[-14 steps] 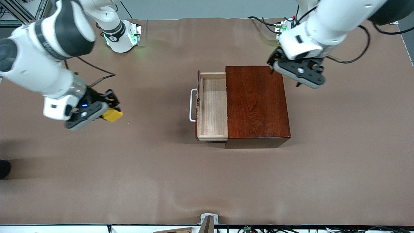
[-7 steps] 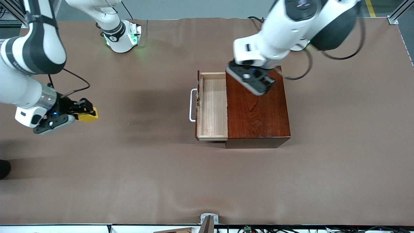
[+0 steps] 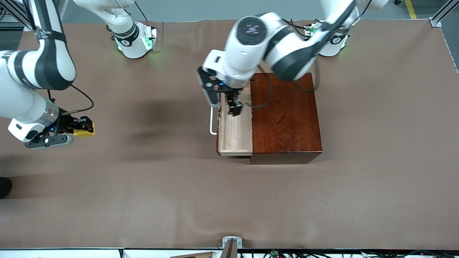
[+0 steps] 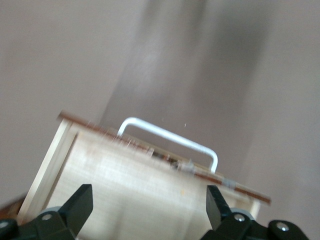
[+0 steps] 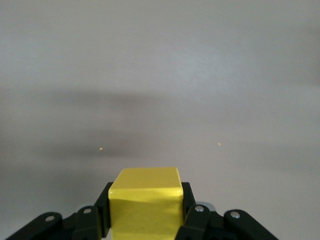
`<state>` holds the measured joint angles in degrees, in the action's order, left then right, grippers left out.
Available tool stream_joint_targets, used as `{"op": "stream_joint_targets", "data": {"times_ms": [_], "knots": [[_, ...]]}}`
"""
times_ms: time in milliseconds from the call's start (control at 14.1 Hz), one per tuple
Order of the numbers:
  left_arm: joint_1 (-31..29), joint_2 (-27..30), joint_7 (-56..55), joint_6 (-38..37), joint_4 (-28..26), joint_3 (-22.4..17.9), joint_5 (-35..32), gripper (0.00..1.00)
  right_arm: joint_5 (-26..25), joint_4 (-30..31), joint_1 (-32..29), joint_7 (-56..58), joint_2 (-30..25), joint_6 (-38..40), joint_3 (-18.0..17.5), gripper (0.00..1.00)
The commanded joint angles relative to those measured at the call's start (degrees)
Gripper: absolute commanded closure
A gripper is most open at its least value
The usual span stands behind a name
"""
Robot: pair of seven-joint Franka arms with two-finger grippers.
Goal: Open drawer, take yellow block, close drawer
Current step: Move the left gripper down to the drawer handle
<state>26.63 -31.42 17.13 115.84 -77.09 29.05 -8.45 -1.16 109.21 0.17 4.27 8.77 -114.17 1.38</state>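
Drawer (image 3: 235, 132) is pulled out of the dark wooden box (image 3: 285, 118), pale inside bare, white handle (image 3: 213, 122) facing the right arm's end of the tabletop (image 3: 229, 200). Left gripper (image 3: 232, 104) hangs over the drawer's front part w/ fingers (image 4: 80, 202) spread wide, holding nothing. Right gripper (image 3: 80, 127) is held high over the tabletop near the right arm's end, well apart from the box, fingers clamped on the yellow block (image 3: 85, 131).
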Motion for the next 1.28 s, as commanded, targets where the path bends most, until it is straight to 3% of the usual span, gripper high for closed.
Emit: {"op": "stream_joint_targets", "data": {"times_ms": [0,284,569,782,1208], "knots": [[2.98,-5.31,3.51,3.59,3.61,-0.57,-2.88,0.00,-2.35,0.30,-0.70,-5.59,3.51,-4.11,-0.42,1.00],[7.28,-7.34,16.41,4.31,3.70,-4.95,-3.06,0.00,-2.35,0.39,-3.07,-5.59,8.62,-13.60,-0.42,1.00],[13.17,-8.75,18.73,5.01,3.70,-11.46,-2.97,0.00,-1.48,0.56,-5.00,-6.03,11.87,-18.01,-0.59,1.00],[13.10,-9.98,20.04,5.54,3.61,-11.73,-3.06,0.00,3.53,-0.05,-4.74,-6.74,17.13,-24.59,-0.50,1.00],[12.21,-10.16,20.93,5.45,3.17,-13.05,-3.15,0.00,4.06,-0.14,-5.89,-6.12,20.75,-26.80,-0.68,1.00]]}}
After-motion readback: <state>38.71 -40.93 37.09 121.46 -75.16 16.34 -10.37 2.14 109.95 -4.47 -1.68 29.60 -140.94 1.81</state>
